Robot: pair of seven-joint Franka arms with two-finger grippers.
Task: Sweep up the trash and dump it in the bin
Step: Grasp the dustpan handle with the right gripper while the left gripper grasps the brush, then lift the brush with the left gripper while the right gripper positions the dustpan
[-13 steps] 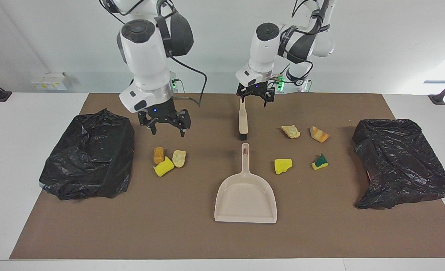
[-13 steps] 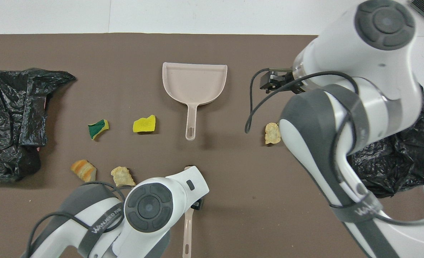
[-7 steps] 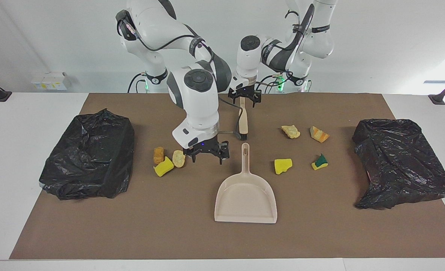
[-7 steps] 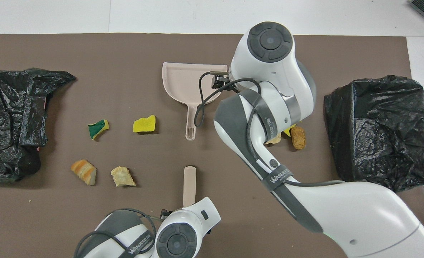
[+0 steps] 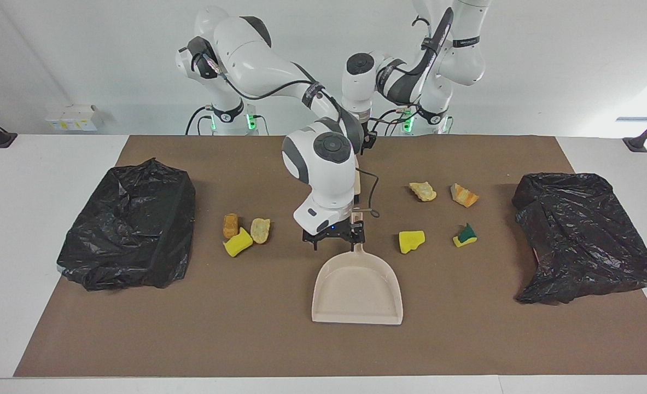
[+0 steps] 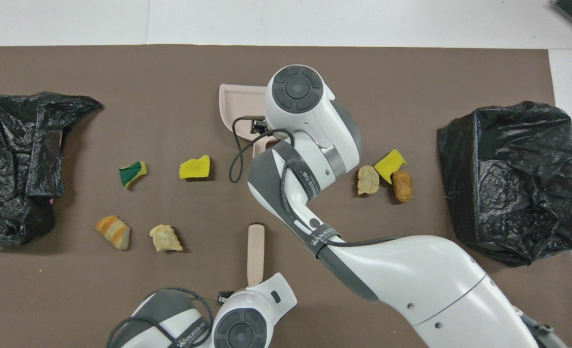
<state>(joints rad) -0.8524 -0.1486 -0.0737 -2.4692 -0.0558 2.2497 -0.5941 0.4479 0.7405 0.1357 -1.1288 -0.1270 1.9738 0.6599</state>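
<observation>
Brown matting covers the white table, and nothing has been swept yet, as far as I can judge. Going across the facing view, one black bin bag (image 5: pixel 129 224) sits at the right arm's end. Beside it lies a cluster of three scraps (image 5: pixel 245 231): a brown chunk, a yellow sponge and a tan chunk, touching one another. The right gripper (image 5: pixel 334 238) is low over the handle of the dustpan (image 5: pixel 357 287); its fingers look spread, but I cannot tell whether they have hold of the handle. The left gripper (image 5: pixel 362 140), nearer the robots, is over the end of the brush (image 6: pixel 256 253); the right arm hides its fingers. Toward the left arm's end lie four more scraps: a yellow sponge (image 5: pixel 411 241) and a green sponge (image 5: pixel 465 235), and nearer the robots a tan chunk (image 5: pixel 423 191) and an orange chunk (image 5: pixel 463 195). A second bin bag (image 5: pixel 581 236) closes that end. All seven pieces remain on the mat, the pan is empty, and both bags look crumpled shut, which could hamper dumping.
</observation>
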